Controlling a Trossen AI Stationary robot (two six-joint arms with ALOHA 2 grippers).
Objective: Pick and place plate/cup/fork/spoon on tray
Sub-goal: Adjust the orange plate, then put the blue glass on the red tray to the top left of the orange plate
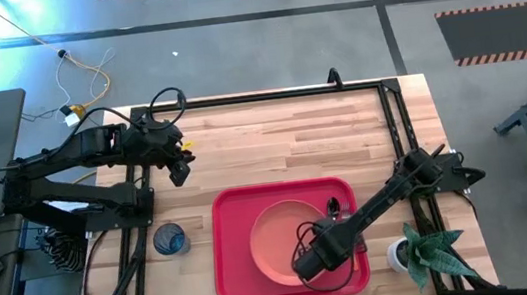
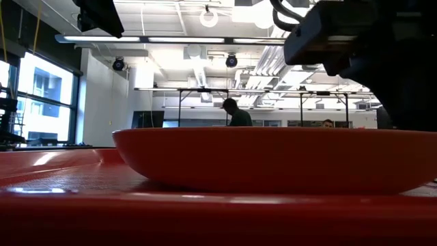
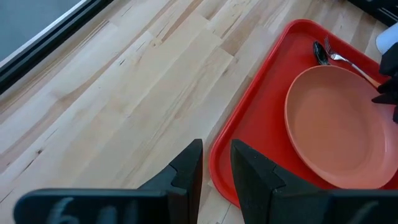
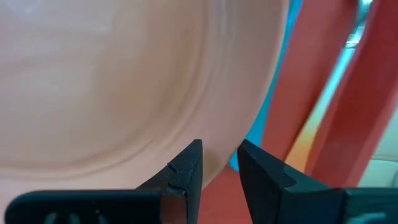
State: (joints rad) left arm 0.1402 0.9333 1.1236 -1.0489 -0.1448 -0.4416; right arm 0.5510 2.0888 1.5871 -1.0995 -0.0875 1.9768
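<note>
The plate (image 1: 283,243), fork (image 3: 351,62) and spoon (image 3: 321,53) are sitting on the tray (image 1: 234,262), the right gripper (image 1: 310,266) is hovering over the plate's edge, fingers narrowly apart and empty, and the cup (image 1: 169,241) is waiting just beside the tray.

Bare table (image 1: 273,141) lies open beyond the tray (image 1: 231,252); the plate (image 1: 277,244) fills its middle, the right gripper (image 1: 311,268) crowds its edge, a plant (image 1: 427,251) stands alongside.

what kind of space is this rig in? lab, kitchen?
Probably a lab or workshop, not a kitchen. The wooden table stands on a grey concrete floor with hazard-striped mats; the low view shows exposed ceiling ducts, strip lights and more framed benches, with a person behind them.
</note>
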